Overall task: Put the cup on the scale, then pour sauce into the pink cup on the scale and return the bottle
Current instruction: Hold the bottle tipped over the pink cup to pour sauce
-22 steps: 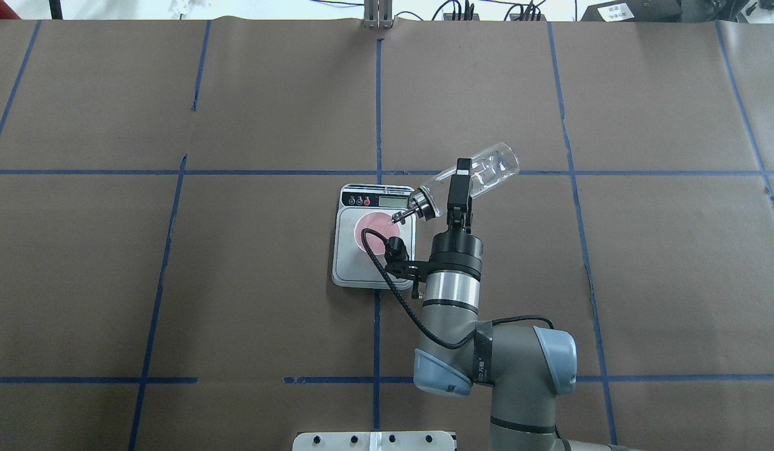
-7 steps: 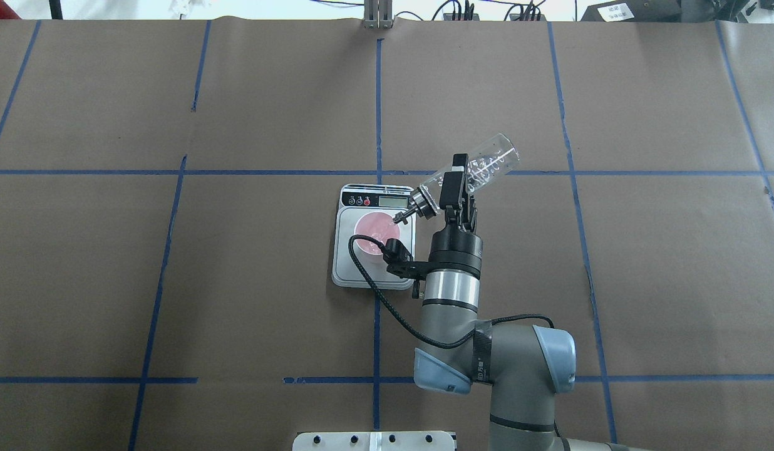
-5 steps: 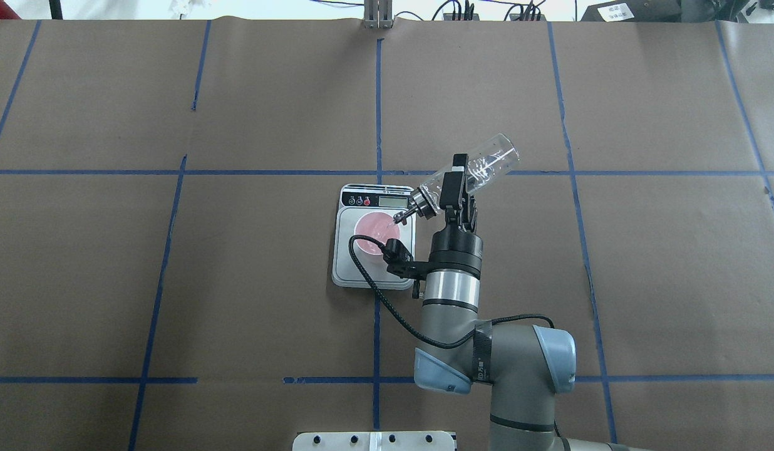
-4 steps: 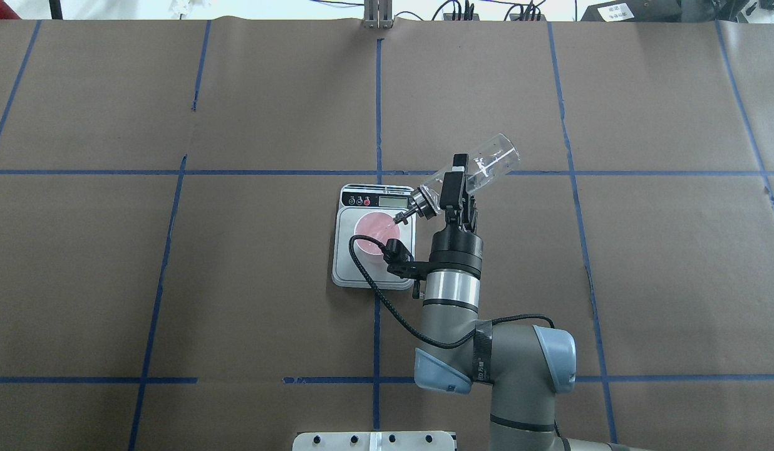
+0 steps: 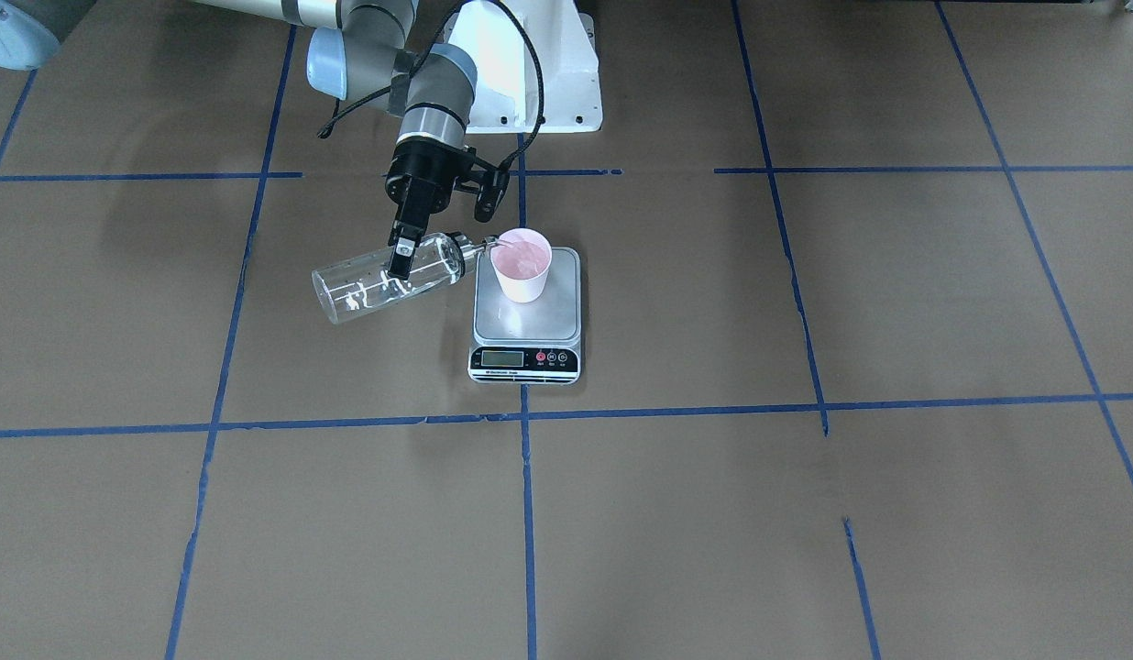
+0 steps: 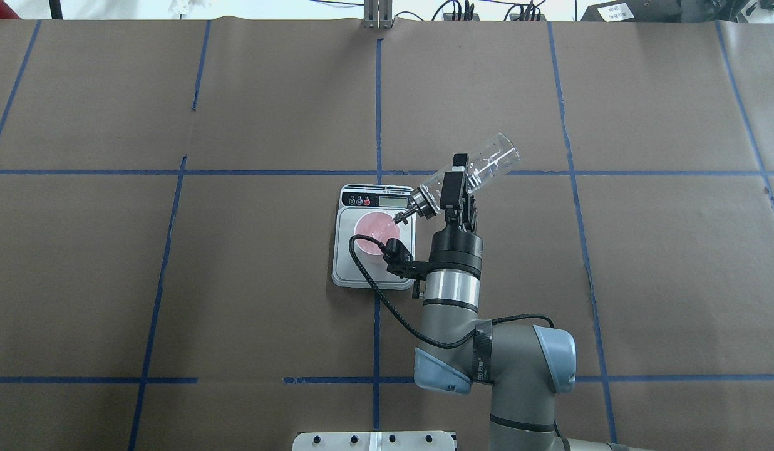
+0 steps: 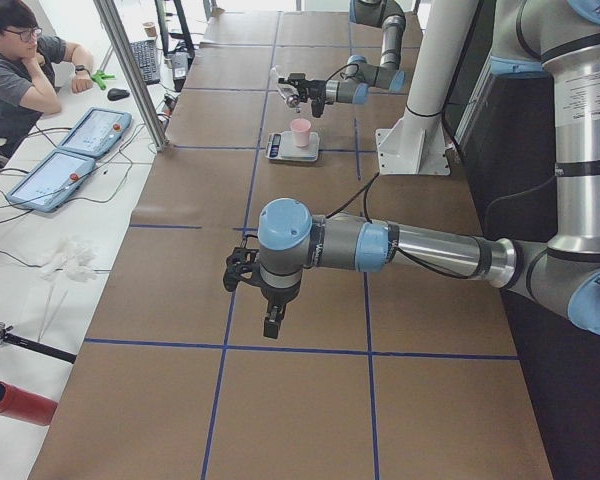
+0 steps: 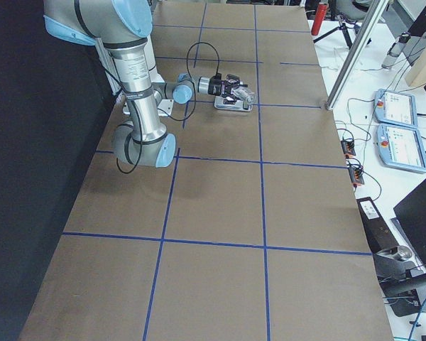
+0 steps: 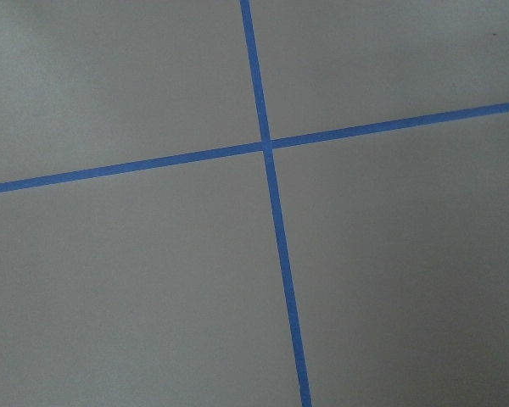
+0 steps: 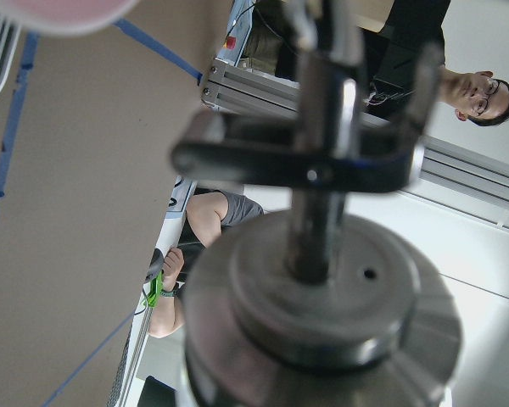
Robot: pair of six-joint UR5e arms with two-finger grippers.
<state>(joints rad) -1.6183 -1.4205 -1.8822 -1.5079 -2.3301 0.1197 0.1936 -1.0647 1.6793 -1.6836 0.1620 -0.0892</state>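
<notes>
Right claw [image 6: 456,183] is clamped across the bottle [image 6: 492,160], fingers tight on the glass, nearer the cap end than the base. The bottle is off the table and tipped well over, spout end lowest, base out to the robot's right. The spout [image 5: 489,244] is at the cup [image 5: 522,266] rim on the robot's right side; touching or just above, can't tell. The liquid [image 5: 360,293] in the bottle shows only as glints and bubbles, and I can't make out a stream.

The cup is upright, roughly mid-platform on the scale [image 5: 528,323]. The scale lies flat on the brown-paper table [image 6: 237,282], straddling a blue tape line [image 6: 378,94], display strip on the far side from the robot.

Left claw [image 7: 273,322] hangs pointing down over bare table, well apart from the scale, with nothing visible in it. It shows only in the side view, so I can't tell how far it's open. The left wrist camera shows only a tape cross.
</notes>
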